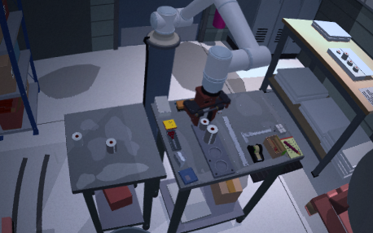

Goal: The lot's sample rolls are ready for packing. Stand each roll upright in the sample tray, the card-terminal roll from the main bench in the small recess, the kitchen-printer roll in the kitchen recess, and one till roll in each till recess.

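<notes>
A small roll (204,123) stands upright in the far recess of the grey sample tray (213,148), directly under my open gripper (205,116), which holds nothing. A wider roll (211,134) stands upright in the recess just nearer the camera. The tray's two nearest round recesses (218,159) are empty. Two more rolls (77,138) (110,144) stand upright on the separate grey table to the left.
The left table (112,146) stands apart from the main bench. On the bench lie a ruler (235,140), a tape dispenser (256,152), a brown box (274,146), a blue disk (187,176) and a yellow tag (169,124). A wooden shelf bench (342,53) stands at right.
</notes>
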### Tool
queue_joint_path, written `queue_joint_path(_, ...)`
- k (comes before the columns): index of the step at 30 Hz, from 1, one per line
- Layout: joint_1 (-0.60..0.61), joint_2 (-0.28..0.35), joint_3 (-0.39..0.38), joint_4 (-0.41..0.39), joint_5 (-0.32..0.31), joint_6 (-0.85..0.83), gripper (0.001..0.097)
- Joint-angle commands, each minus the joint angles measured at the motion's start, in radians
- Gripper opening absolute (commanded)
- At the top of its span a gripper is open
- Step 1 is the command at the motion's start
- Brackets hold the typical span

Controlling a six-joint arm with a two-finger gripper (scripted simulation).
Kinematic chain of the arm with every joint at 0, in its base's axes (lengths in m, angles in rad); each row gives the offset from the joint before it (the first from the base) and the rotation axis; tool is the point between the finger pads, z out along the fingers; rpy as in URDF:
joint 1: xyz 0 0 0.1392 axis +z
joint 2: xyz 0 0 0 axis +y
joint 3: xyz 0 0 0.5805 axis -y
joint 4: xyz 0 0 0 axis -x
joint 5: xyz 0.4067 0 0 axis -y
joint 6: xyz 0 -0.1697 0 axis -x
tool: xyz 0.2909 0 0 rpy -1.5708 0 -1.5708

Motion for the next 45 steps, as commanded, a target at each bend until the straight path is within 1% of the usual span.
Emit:
queue_joint_path(1,-0.012,-0.004,-0.005,0.001,0.003,0.040,0.0650)
queue_joint_path(7,-0.095,-0.020,-0.037,0.001,0.019,0.359,0.0650)
queue_joint_path(14,-0.218,-0.025,-0.049,0.001,0.026,0.820,0.0650)
queue_joint_path(21,-0.341,-0.012,-0.021,0.001,0.012,1.279,0.0650)
queue_joint_path(27,-0.425,0.008,0.020,0.001,-0.010,1.592,0.0650)
queue_joint_path(31,-0.463,0.020,0.046,0.001,-0.023,1.737,0.0650)
queue_joint_path(35,-0.486,0.029,0.063,0.000,-0.033,1.825,0.0650)
queue_joint_path(39,-0.496,0.032,0.072,0.000,-0.037,1.864,0.0650)
queue_joint_path(45,-0.498,0.033,0.073,0.001,-0.038,1.872,0.0650)
